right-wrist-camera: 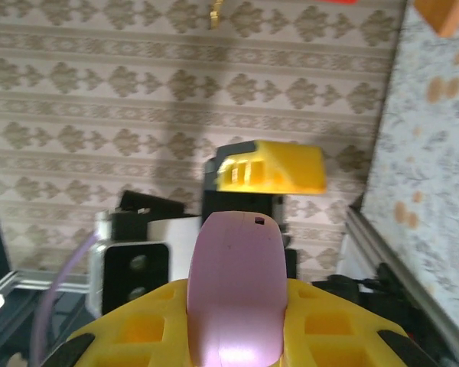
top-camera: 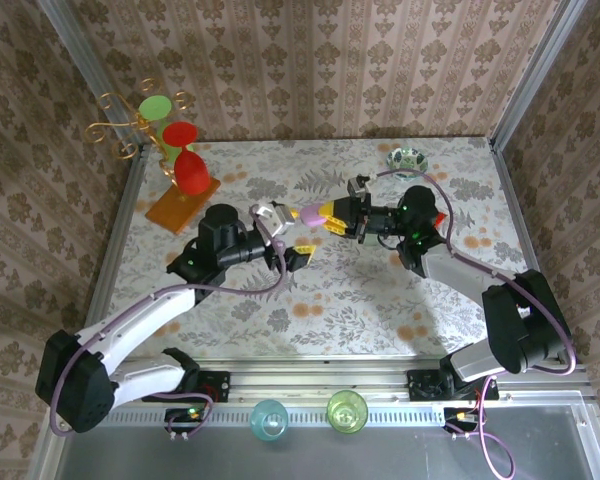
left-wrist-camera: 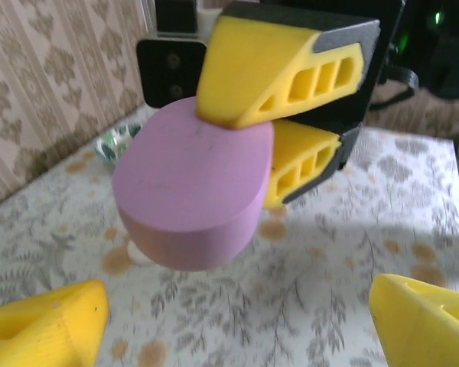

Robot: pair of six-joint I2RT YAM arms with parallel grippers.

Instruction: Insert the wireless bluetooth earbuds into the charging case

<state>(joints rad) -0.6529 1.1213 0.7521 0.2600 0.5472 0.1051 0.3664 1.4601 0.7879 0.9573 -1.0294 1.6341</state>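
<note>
Over floral table [top-camera: 380, 290], lilac charging case [top-camera: 307, 213] in right claw [top-camera: 323, 217], seemingly lengthwise leftward.

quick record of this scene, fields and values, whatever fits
right gripper: jaws shut on the lilac case
lilac case: held off the table, looks closed
left gripper: jaws wide open, facing the case, not touching it
case position: between the two grippers, mid-table
</note>
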